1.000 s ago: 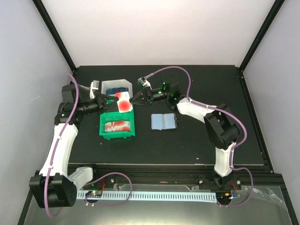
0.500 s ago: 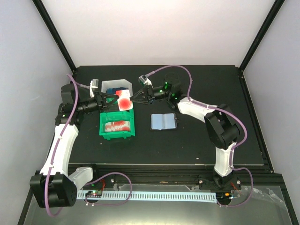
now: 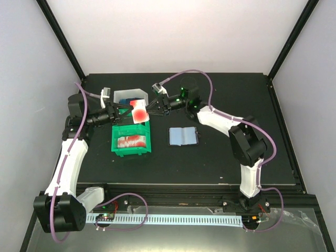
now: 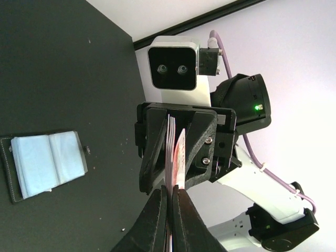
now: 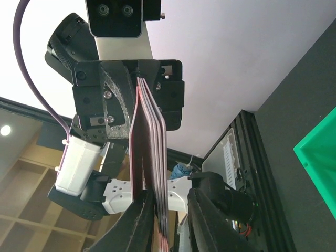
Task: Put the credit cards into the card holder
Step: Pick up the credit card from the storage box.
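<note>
Left wrist view shows the left gripper [image 4: 169, 191] pinched tight on a stack of credit cards [image 4: 176, 152]. Opposite, the right gripper [image 5: 170, 195] straddles the same stack, fingers parted, a gap on one side. The card holder [image 4: 44, 163] lies open on the table [image 4: 63, 79], well apart from both fingertips.

This is a robotics lab test cell: a black surface [image 3: 220, 157] closed in by white panels [image 3: 173, 37] on black frame bars [image 3: 64, 44], with the left arm [image 3: 71, 157] and right arm [image 3: 252, 173] bolted at its near edge. Outside it, the right wrist view shows wooden shelves [image 5: 26, 210] and a ceiling light [image 5: 6, 129].
</note>
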